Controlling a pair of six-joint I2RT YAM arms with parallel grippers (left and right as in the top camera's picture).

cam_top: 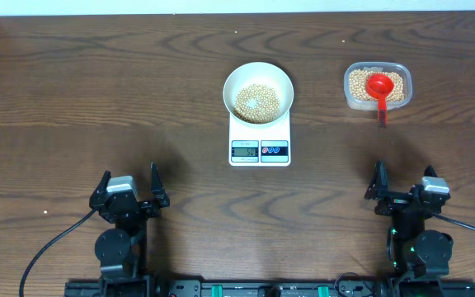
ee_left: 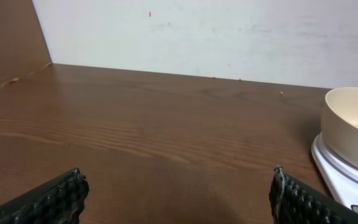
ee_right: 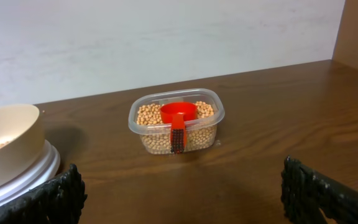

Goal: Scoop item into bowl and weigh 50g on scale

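Both arms sat at the near edge of the worktop (cam_top: 97, 99), well back from the items. My left claw (cam_top: 129, 183) was open, jaws spread wide, gripping nothing; in its wrist view only bare wood lay between the two ribbed fingers (ee_left: 55, 198). My right claw (cam_top: 403, 183) was likewise open and empty, fingers (ee_right: 328, 190) wide apart at the frame's lower corners. The white bowl (cam_top: 231, 82) stood on the scale (cam_top: 260, 132) at mid-worktop, covering most of the platform. The scale's display (cam_top: 245, 149) and its three round buttons (cam_top: 275, 149) faced me; the digits were too small to read. A layer of tan beans (cam_top: 258, 101) covered the bowl's floor. To the right of the scale, apart from it, stood a clear plastic tub (cam_top: 347, 97), also filled with beans. A red scoop (cam_top: 378, 85) rested in the tub, cup on the beans and handle hanging over the near rim toward my right claw. From the left wrist, the bowl and a scale corner showed at the far right edge.
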